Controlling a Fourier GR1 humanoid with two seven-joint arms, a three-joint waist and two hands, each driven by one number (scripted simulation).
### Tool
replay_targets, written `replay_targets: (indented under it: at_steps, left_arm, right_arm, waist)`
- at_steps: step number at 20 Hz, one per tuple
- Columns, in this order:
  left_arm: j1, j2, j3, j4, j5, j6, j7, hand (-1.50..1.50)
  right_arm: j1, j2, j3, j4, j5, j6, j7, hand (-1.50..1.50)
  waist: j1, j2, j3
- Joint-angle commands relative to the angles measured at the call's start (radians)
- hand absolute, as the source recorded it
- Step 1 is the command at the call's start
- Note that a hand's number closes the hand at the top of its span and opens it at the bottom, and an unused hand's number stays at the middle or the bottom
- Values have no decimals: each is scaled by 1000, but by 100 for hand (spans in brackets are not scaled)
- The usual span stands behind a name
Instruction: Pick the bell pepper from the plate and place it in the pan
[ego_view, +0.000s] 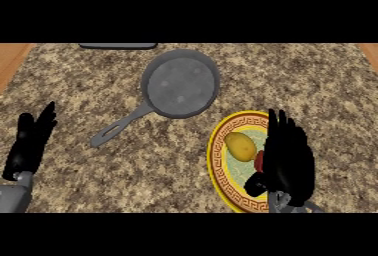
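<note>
Item 1: bell pepper (260, 159), red, on plate (218, 150), beside potato (241, 145).
Right hand (289, 155) hovers directly over it, fingers straight, holding nothing; pan (181, 83) lies up-left. Left hand (31, 142) rests open, well apart.

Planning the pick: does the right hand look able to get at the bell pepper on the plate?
Probably yes. The right hand hangs right over the plate, covering most of the red bell pepper; the potato sits beside it.

One pan (181, 83), one plate (221, 172) — one potato (240, 145), one bell pepper (260, 159), two hands — left (31, 145), right (289, 160).
</note>
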Motion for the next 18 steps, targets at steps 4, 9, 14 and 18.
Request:
replay_targets:
  at_steps: [4, 9, 14, 18]
  left_arm:
    - [18, -21, -1, -33, -27, 30, 12, 0]
    - [17, -3, 15, -27, -12, -11, 33, 0]
    - [-32, 1, 47, 34, -25, -23, -11, 0]
    - [16, -15, 44, -28, -30, -20, 20, 0]
  right_arm:
    - [-108, 41, 41, 88, -10, 152, 271, -150]
    - [-86, 41, 23, 98, 8, 179, 269, -150]
    - [-69, 41, 51, 141, -17, 135, 271, -150]
    - [-78, 41, -10, 205, 5, 108, 189, -150]
  waist:
    - [-5, -3, 2]
    - [-13, -5, 3]
    - [-19, -3, 3]
    - [-13, -3, 3]
